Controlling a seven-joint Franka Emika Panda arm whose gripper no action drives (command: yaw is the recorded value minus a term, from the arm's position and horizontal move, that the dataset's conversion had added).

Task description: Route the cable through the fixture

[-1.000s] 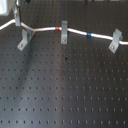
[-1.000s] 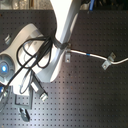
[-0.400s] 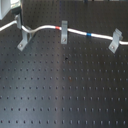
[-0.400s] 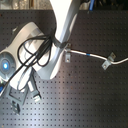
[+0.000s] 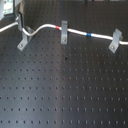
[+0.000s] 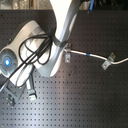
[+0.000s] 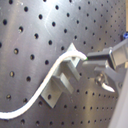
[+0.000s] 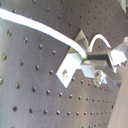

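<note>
The pincer (image 8: 88, 61) sits right at the clip (image 5: 23, 39) nearest the counter's (image 5: 65, 95) far corner on the first exterior view's left, its tips narrowed onto the white cable (image 5: 75, 32) at the clip's slotted top, as both wrist views show. From that grip the cable's long axis runs along the far edge, over the middle clip (image 5: 63, 36) and on to the third clip (image 5: 115, 41). I judge the seating turns on pressing the cord down into the slot directly beneath the tips.
</note>
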